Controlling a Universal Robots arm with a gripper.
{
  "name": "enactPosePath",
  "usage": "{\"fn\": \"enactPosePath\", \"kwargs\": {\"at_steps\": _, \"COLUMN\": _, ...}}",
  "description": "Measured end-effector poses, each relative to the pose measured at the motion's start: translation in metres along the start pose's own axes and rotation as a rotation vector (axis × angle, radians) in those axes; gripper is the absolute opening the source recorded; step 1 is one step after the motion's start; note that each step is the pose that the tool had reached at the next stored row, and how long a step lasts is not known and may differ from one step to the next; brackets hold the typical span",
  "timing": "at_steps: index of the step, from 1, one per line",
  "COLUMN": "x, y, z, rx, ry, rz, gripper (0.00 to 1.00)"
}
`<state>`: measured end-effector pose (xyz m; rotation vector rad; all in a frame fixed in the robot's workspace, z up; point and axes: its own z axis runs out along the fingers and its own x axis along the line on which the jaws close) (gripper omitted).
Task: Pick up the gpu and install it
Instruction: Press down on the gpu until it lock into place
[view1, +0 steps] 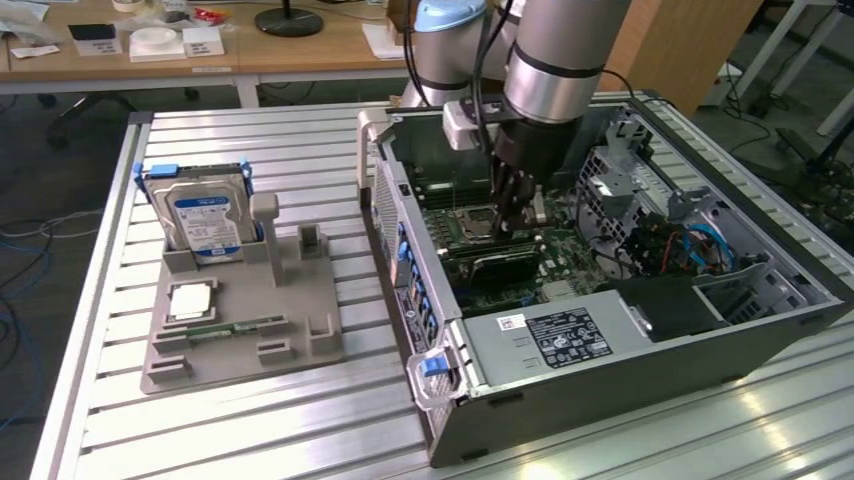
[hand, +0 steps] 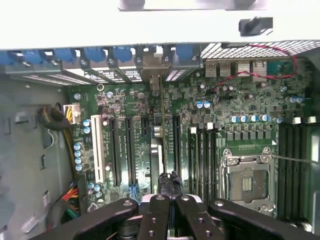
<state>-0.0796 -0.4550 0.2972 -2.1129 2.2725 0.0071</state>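
The computer case (view1: 641, 330) lay open on the slatted table (view1: 267, 420), toward the exterior view's right; the parts holder (view1: 240, 330) sat well apart to its left, the hard drive (view1: 203, 215) upright in its rear; the gripper (view1: 514, 215) hung inside the case over the motherboard (hand: 200, 125), the gpu (hand: 157, 155) standing on edge among the slots.

A robotics lab: aluminium-slat workbench (view1: 267, 420), open PC case (view1: 641, 340), office desks (view1: 187, 60)

A silver ribbed bench (view1: 240, 420) fills the frame. A grey parts holder (view1: 287, 335) sits on it at left. An open computer case (view1: 694, 340) sits at right.
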Motion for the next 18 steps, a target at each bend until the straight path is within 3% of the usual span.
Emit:
{"fn": "enactPosePath", "kwargs": {"at_steps": 8, "x": -0.001, "y": -0.0007, "z": -0.0212, "rx": 0.0, "ry": 0.0001, "rz": 0.0, "gripper": 0.11}}
{"fn": "enactPosePath", "kwargs": {"at_steps": 18, "x": -0.001, "y": -0.0007, "z": -0.0224, "rx": 0.0, "ry": 0.0003, "rz": 0.0, "gripper": 0.11}}
